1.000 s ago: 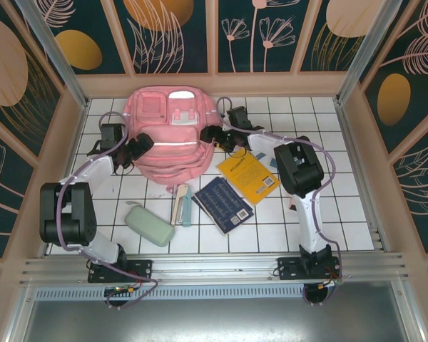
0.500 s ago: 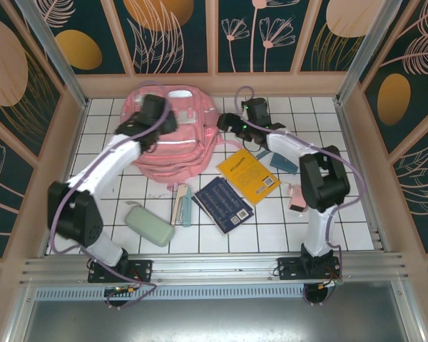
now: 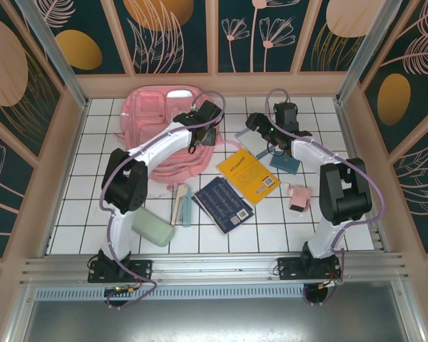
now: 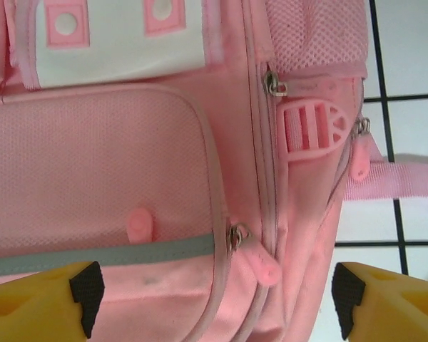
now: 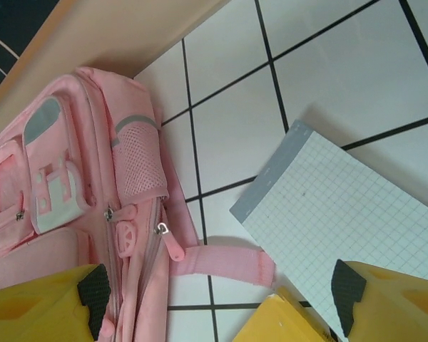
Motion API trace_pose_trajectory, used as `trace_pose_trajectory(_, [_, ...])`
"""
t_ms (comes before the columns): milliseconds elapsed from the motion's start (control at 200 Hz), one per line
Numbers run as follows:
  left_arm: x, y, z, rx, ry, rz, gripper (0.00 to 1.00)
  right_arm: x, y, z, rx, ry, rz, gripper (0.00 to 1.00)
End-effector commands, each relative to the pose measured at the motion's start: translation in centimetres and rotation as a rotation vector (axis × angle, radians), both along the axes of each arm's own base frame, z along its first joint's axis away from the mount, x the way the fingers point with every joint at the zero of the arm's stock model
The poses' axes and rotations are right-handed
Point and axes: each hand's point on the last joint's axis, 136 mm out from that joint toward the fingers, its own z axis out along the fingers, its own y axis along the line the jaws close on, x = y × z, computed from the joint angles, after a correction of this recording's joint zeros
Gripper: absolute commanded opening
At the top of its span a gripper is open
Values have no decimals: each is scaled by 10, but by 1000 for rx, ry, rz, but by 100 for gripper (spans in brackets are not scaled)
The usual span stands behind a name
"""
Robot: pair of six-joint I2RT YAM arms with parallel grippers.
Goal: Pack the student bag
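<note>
**Work surface:** white tiled table [image 3: 342, 214] with dark grid lines, inside a wooden frame.

**Principal item:** the student bag [image 3: 160, 125] [image 4: 114, 178] [image 5: 71, 178], a large soft pink fabric backpack. It lies flat, front uppermost, at the far left of the table, with its top against the back wall.
- Grey reflective strip [image 4: 93, 255] across a padded front pocket.
- White patch [image 4: 121, 39] with pink trim.
- Pink mesh side pocket [image 5: 139, 167] and rubbery pink zip pulls.
- One pink webbing strap [image 5: 225, 263] trails over the tiles toward the notepad.

**Left gripper** [image 3: 205, 130] [image 4: 214, 296]: yellow fingers with black pads, spread wide and grasping nothing. It is poised over the edge of the bag nearest the right arm, above the front pocket's zip. Whether it touches the fabric cannot be told.

**Right gripper** [image 3: 255, 122] [image 5: 220, 296]: jaws likewise released and empty, over the tiles just beside the strap side of the bag.

**Loose items:**
- Grid-ruled paper notepad with a grey binding edge [image 5: 349, 221], just beside the strap's end.
- Glossy yellow book [image 3: 248, 174] [image 5: 274, 324], near mid-table.
- Dark blue patterned book [image 3: 223, 204], just beside the yellow one on its near side.
- Pale green rounded case [image 3: 148, 225], near left, close to the left arm.
- Slim pale stationery pieces [image 3: 182, 204] between the case and the blue book; kind too small to tell.
- Flat teal item [image 3: 285, 164], partly under the right arm.
- Small pink block [image 3: 297, 197], near right.
</note>
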Motion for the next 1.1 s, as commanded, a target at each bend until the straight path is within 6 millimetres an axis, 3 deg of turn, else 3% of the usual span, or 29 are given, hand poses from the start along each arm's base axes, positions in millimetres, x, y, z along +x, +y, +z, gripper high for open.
trace_pose_trajectory(0, [3,17,-14,97,43,74,83,-4,6,2,18,-4,30,84])
trace_pose_trajectory(350, [4,23,-59,193,121,99,78,-6,23,-9,74,20,94,81])
trace_pose_trajectory(455, [6,28,-61,227,107,103,68,-9,37,-13,78,26,139,79])
trace_pose_trajectory(701, [14,37,-40,247,69,78,0,-12,63,-18,65,24,204,76])
trace_pose_trajectory(811, [14,48,-26,218,68,85,0,-11,74,-17,53,11,243,76])
trace_pose_trajectory(941, [20,46,3,139,12,61,0,-10,98,-20,27,5,318,77])
trace_pose_trajectory(1096, [15,45,29,109,-16,27,0,3,110,-28,97,42,352,73])
